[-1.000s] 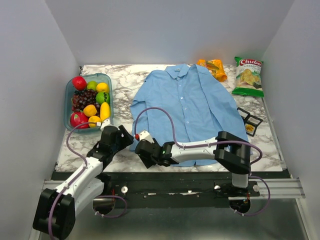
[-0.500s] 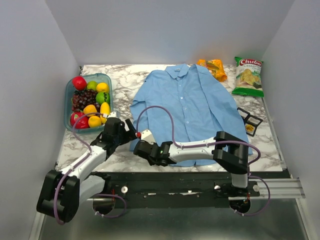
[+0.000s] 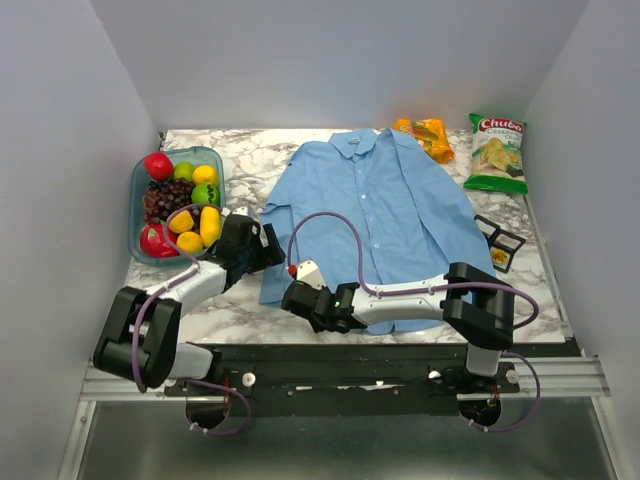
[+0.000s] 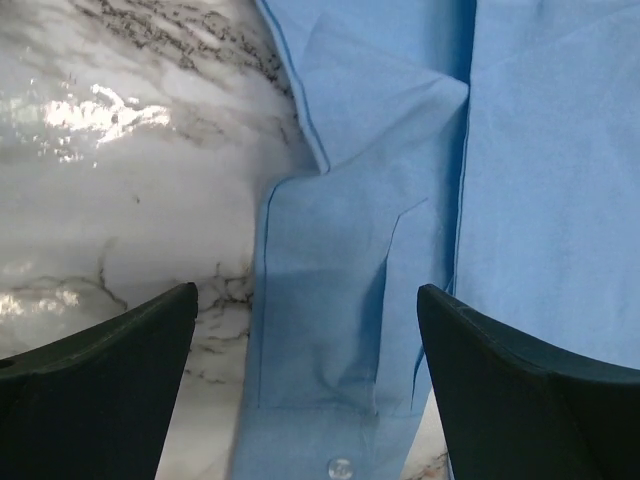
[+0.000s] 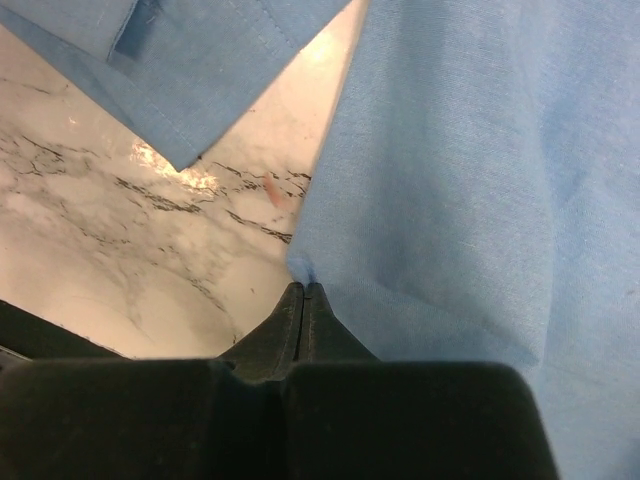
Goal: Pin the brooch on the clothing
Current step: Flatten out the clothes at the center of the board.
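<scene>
One shirt (image 3: 380, 200), one fruit tub (image 3: 133, 215), one chips bag (image 3: 496, 152).

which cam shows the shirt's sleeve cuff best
Left wrist: the sleeve cuff shows close up between the fingers, with its slit, stitching and button plain. Top external shows it only as the small end of the shirt sleeve. Right wrist shows blue cloth edges; whether any is the cuff is unclear.

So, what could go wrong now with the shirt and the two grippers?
The right gripper seems shut on only the very edge of the shirt, so the cloth may slip out if pulled. The left gripper stands open over the cuff; closing there may bunch the sleeve.
</scene>
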Controlling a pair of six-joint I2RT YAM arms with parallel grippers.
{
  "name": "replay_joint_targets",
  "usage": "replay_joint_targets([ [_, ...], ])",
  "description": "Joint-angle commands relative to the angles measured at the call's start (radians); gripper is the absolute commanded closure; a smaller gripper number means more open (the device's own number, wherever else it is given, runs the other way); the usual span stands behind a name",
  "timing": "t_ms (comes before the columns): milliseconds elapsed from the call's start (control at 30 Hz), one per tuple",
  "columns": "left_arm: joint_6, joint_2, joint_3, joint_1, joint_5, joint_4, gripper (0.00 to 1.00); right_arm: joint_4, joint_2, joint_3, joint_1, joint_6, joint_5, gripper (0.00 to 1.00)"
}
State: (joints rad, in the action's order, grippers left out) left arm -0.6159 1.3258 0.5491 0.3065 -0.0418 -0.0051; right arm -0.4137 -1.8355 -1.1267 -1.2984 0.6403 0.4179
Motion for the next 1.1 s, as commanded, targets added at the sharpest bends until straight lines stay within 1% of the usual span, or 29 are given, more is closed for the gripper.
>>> replay_joint_targets([
  [0, 0.054, 0.096, 0.096, -0.007, 0.034, 0.027, 0.04, 0.000, 0.031, 0.034, 0.005, 0.025, -0.028, 0.99],
  [67, 0.059, 0.162, 0.149, -0.009, 0.016, 0.040, 0.11, 0.007, 0.038, 0.042, 0.007, 0.027, -0.031, 0.99],
  [100, 0.061, 0.186, 0.164, -0.009, -0.001, 0.047, 0.24, 0.009, 0.044, 0.047, 0.007, 0.028, -0.034, 0.99],
  [167, 0.056, 0.252, 0.202, -0.009, -0.075, 0.083, 0.45, 0.013, 0.068, 0.053, 0.007, 0.029, -0.034, 0.99],
  [200, 0.050, 0.268, 0.213, -0.010, -0.096, 0.092, 0.73, 0.013, 0.082, 0.054, 0.007, 0.029, -0.036, 0.99],
  [233, 0.050, 0.291, 0.235, -0.009, -0.101, 0.087, 0.88, 0.013, 0.109, 0.057, 0.007, 0.029, -0.034, 0.99],
  [267, 0.054, 0.294, 0.245, -0.009, -0.087, 0.077, 0.98, 0.012, 0.128, 0.059, 0.007, 0.029, -0.033, 0.99],
  [300, 0.061, 0.290, 0.256, -0.009, -0.066, 0.062, 1.00, 0.013, 0.143, 0.062, 0.008, 0.029, -0.033, 0.99],
  [333, 0.085, 0.261, 0.276, -0.009, -0.037, 0.021, 1.00, 0.013, 0.160, 0.065, 0.008, 0.029, -0.031, 0.99],
  [367, 0.097, 0.239, 0.287, -0.009, 0.029, 0.007, 1.00, 0.013, 0.197, 0.068, 0.008, 0.029, -0.030, 0.99],
  [400, 0.111, 0.213, 0.296, -0.009, 0.064, -0.025, 1.00, 0.013, 0.211, 0.071, 0.008, 0.029, -0.025, 0.99],
  [467, 0.166, 0.135, 0.339, -0.007, 0.138, -0.110, 1.00, 0.013, 0.254, 0.077, 0.008, 0.025, -0.024, 0.99],
  [500, 0.186, 0.109, 0.354, -0.006, 0.211, -0.139, 1.00, 0.013, 0.268, 0.080, 0.010, 0.024, -0.019, 0.99],
  [533, 0.209, 0.058, 0.385, -0.003, 0.248, -0.197, 1.00, 0.012, 0.278, 0.084, 0.010, 0.022, -0.018, 0.99],
  [600, 0.272, 0.011, 0.403, 0.003, 0.334, -0.236, 1.00, 0.013, 0.301, 0.093, 0.010, 0.019, -0.011, 0.99],
  [633, 0.294, -0.032, 0.419, 0.011, 0.364, -0.275, 1.00, 0.013, 0.306, 0.096, 0.011, 0.018, -0.008, 0.99],
  [700, 0.372, -0.062, 0.440, 0.052, 0.446, -0.327, 1.00, 0.016, 0.305, 0.102, 0.011, 0.015, -0.002, 0.99],
  [733, 0.401, -0.077, 0.460, 0.074, 0.523, -0.375, 1.00, 0.019, 0.300, 0.104, 0.011, 0.012, -0.005, 0.99],
  [800, 0.485, -0.082, 0.472, 0.155, 0.618, -0.421, 1.00, 0.030, 0.295, 0.108, 0.011, 0.012, -0.013, 0.99],
  [833, 0.514, -0.076, 0.482, 0.183, 0.699, -0.470, 1.00, 0.036, 0.288, 0.117, 0.010, 0.012, -0.019, 0.99],
  [900, 0.565, -0.057, 0.482, 0.247, 0.765, -0.521, 1.00, 0.058, 0.286, 0.125, 0.011, 0.013, -0.034, 0.99],
  [933, 0.573, -0.034, 0.482, 0.261, 0.784, -0.585, 1.00, 0.064, 0.286, 0.131, 0.010, 0.012, -0.039, 0.99],
  [1067, 0.611, 0.012, 0.434, 0.339, 0.870, -0.682, 1.00, 0.087, 0.289, 0.145, 0.010, 0.013, -0.047, 0.99],
])
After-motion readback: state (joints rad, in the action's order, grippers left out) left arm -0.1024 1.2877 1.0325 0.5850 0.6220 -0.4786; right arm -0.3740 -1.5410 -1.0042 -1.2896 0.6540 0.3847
